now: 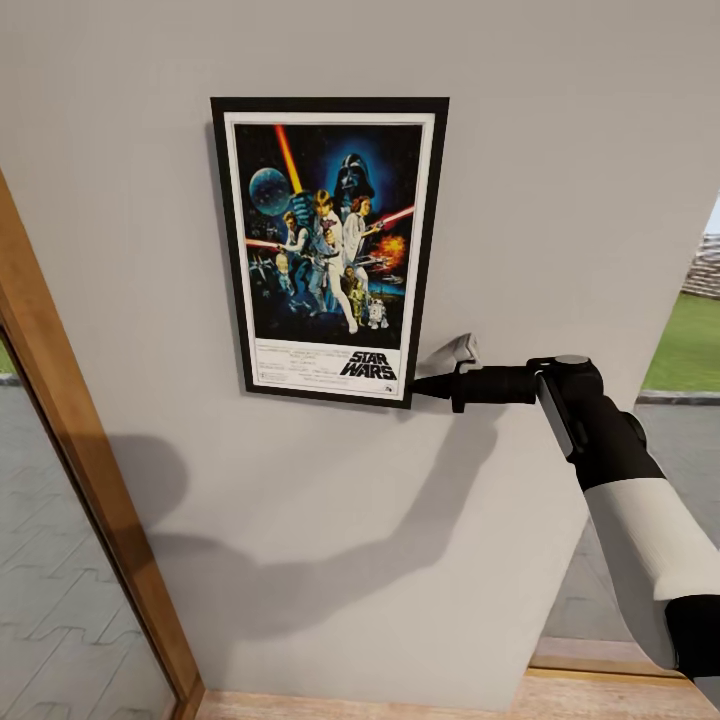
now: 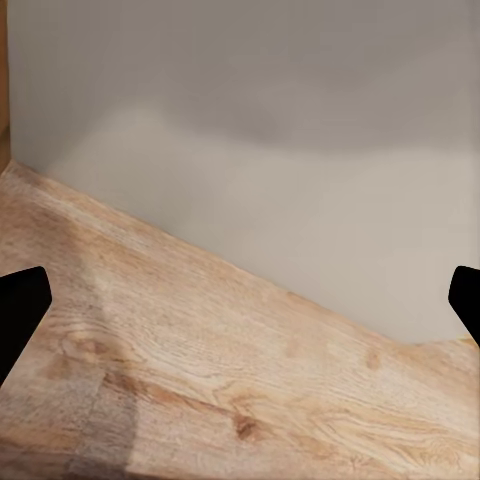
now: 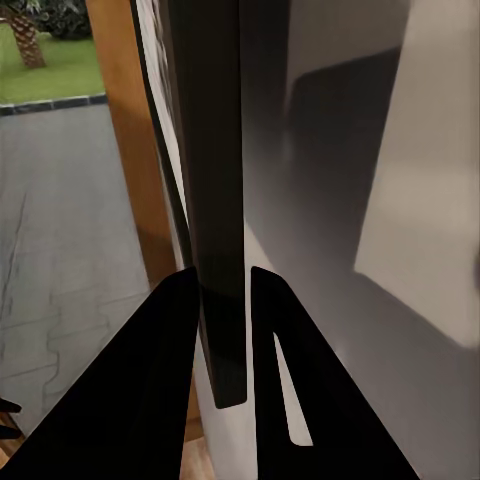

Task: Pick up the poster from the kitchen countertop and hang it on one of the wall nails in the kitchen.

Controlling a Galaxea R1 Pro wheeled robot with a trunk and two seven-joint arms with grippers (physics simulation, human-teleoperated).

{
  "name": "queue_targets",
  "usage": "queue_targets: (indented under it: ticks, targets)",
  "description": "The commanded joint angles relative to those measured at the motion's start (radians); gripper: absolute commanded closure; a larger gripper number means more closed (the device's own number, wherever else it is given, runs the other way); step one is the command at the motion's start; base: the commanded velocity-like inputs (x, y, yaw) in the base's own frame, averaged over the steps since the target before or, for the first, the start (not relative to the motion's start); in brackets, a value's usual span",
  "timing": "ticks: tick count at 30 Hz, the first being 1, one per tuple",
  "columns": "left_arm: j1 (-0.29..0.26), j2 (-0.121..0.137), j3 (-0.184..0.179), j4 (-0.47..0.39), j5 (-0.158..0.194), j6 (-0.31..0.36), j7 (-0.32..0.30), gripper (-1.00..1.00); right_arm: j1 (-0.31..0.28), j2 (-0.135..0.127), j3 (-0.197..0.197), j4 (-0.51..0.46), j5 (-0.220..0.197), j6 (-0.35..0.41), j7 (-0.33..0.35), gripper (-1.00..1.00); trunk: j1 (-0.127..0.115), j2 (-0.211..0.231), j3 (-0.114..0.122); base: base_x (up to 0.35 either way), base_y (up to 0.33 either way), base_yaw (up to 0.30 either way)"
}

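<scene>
The right arm [image 1: 640,520] reached up and forward from the robot's right side toward the grey wall [image 1: 560,180]; at its end the right gripper [image 1: 418,386] met the poster [image 1: 330,250] at the frame's lower right corner; in the right wrist view its two dark fingers [image 3: 160,380] stood closed on either side of the black frame edge [image 3: 215,200], so the claw was nearly shut and pinching the poster between them. The left gripper [image 2: 240,300] hung low, well below the poster, its fingertips spread wide at the picture's margins with nothing between them, looking down at the wooden floor [image 2: 200,380] where it met the wall.

The poster lay flat against the wall, upright or very nearly so, well above the floor; a wooden door frame [image 1: 90,500] ran down to its left. No nail could be made out; it was presumably hidden behind the frame, and whether the frame already rested on one could not be told.

By my judgement the hanging was almost finished. To do this step well, the frame's top back should be eased onto the nail with small, slow motions; the fingers ought to part only once the poster bears its own weight; the withdrawal should run straight back along the frame's edge, lest it drag the corner sideways.
</scene>
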Motion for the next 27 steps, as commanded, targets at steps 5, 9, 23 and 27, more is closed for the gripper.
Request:
queue_targets:
  ticks: [5,9,23,27]
  targets:
    - [0.000,-0.003,-0.003,0.001,0.003,-0.005,-0.001,-1.00,0.001,0.000,0.000,0.000,-0.003,0.014,0.000,1.00,0.000,-0.001,0.000,0.002,0.000,0.000]
    - [0.000,-0.003,-0.003,0.001,0.003,-0.005,-0.001,-1.00,0.001,0.001,0.000,-0.001,-0.003,0.014,0.000,1.00,0.000,-0.001,0.000,0.000,0.000,0.000]
    - [0.000,-0.003,-0.003,0.001,0.003,-0.005,-0.001,-1.00,0.001,0.001,0.000,-0.001,-0.003,0.014,0.000,1.00,0.000,-0.001,0.000,0.000,0.000,0.000]
    - [0.000,0.001,-0.004,0.001,0.002,-0.005,-0.001,-1.00,0.003,0.002,0.000,0.005,-0.002,0.014,-0.002,1.00,0.000,-0.001,0.000,0.000,0.000,0.000]
